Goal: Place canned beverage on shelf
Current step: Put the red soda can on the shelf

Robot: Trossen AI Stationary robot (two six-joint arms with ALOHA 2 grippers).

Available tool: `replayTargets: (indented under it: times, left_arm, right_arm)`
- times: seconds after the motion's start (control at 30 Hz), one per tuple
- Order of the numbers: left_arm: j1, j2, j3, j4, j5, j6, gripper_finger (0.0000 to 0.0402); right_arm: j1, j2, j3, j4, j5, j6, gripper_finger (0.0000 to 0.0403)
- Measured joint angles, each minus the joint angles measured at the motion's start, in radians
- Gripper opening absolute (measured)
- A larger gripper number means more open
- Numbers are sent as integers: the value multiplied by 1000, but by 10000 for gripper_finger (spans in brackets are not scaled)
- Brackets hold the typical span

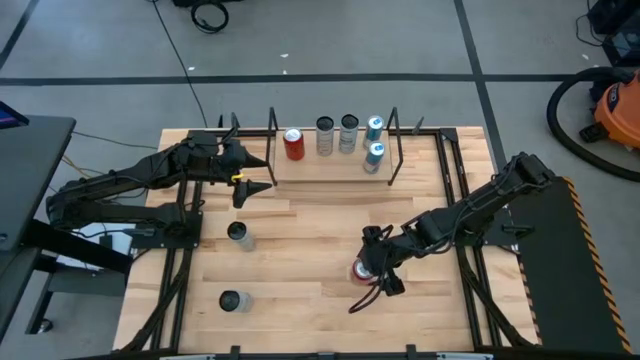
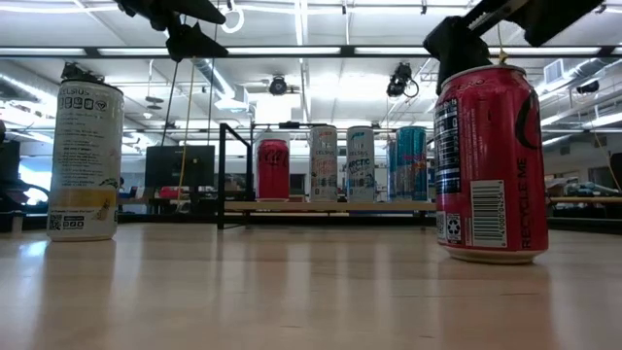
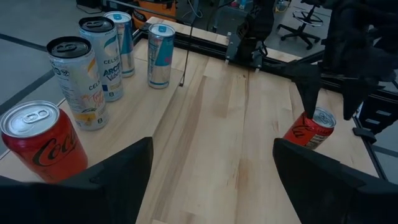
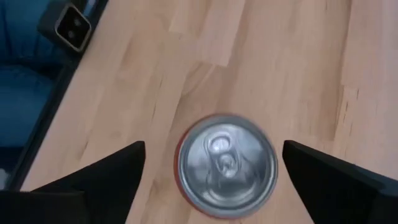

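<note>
While my right fingers (image 4: 211, 180) hang spread wide right over the red can (image 4: 225, 165) on the bench (image 4: 261, 56), I'm at the grab step. Next I'd drop, straddle it, squeeze, then carry it to the shelf (image 1: 335, 163); left fingers (image 1: 258, 172) wait open beside it.

I see my right gripper (image 1: 372, 272) over a red can (image 1: 361, 271) on the light wooden counter (image 1: 300, 240); five cans stand on the narrow wood shelf (image 1: 330, 165).
</note>
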Motion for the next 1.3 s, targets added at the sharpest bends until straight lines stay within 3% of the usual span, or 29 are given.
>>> replayTargets:
  times: [1.0,1.3]
  left_arm:
    - [0,0,0,0,0,-8,332]
    - [0,0,0,0,0,-8,332]
  right_arm:
    - [3,0,-149,211,49,36,386]
    - [3,0,-149,177,69,67,348]
